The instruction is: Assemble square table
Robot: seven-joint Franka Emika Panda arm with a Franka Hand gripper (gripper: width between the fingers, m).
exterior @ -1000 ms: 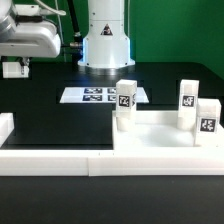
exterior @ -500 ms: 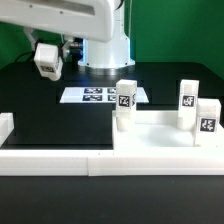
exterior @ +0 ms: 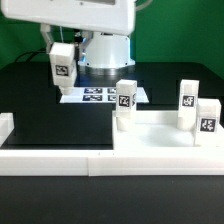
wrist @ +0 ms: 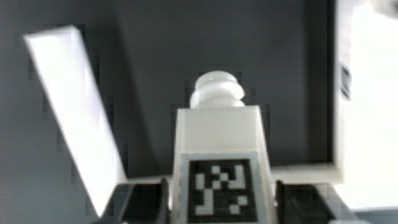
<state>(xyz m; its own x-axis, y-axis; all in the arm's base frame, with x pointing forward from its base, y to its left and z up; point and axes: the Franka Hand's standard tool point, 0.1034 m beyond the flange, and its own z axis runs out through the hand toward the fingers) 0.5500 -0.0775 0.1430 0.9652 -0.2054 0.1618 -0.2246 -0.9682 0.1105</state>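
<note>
My gripper hangs in the air at the back left, shut on a short white table leg with a black-and-white tag. In the wrist view this leg sits between the dark fingers, its round peg pointing away and its tag facing the camera. The square table top lies at the exterior view's right. Three legs stand on it: one at its back-left corner and two at the right. The held leg is well left of the top and above it.
The marker board lies flat behind the table top, just below and right of the held leg. A long white border rail runs along the front, with an upright end at the left. The robot base stands at the back.
The arm has swung from the exterior view's far left toward the middle, carrying the leg with it. The leg now hangs near the marker board's left end. The grip is unchanged.
</note>
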